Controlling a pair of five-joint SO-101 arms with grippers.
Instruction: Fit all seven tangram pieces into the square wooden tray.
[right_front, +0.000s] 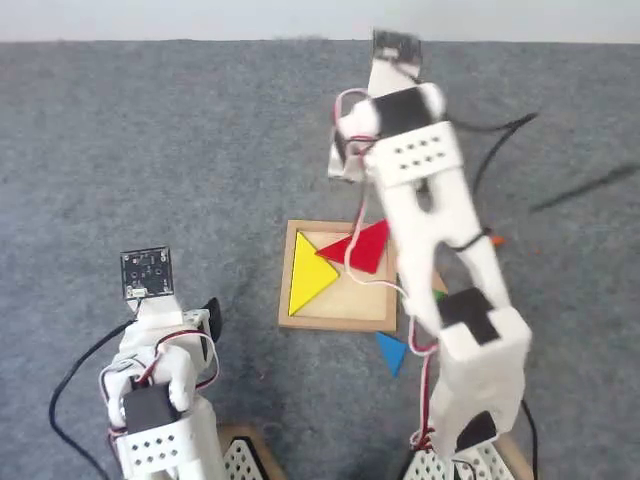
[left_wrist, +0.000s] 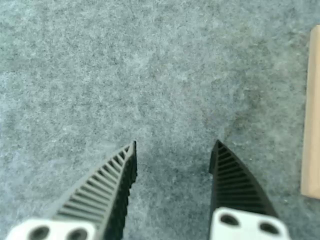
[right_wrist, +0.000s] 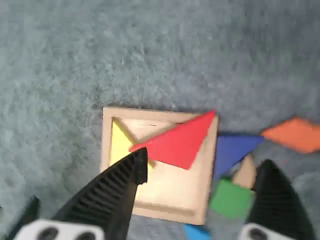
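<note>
**High view.** Square wooden tray (right_front: 335, 323), mid-desk. Yellow triangle (right_front: 310, 272) lies flat inside, along the tray's left side. Red triangle (right_front: 366, 247) is unseated and lies across the far right rim. Light-blue triangle (right_front: 392, 351) sits on the desk (right_front: 150, 150), just off the tray's near right corner.

**Left wrist view.** Left claw (left_wrist: 175, 146): jaws apart, empty, over bare desk, with the tray's rim beside it.

**Right wrist view.** Right claw (right_wrist: 205, 160): jaws apart, empty, above the tray. Dark-blue triangle (right_wrist: 231, 150), green square (right_wrist: 230, 198) and orange piece (right_wrist: 294, 135) cluster just outside the tray's right side.

**Handling (judged).** The pieces look thin, stiff, light and smooth, so they are likely to slide. Pinch each across opposite edges. The red triangle's overhanging corner probably offers the easiest hold.
</note>
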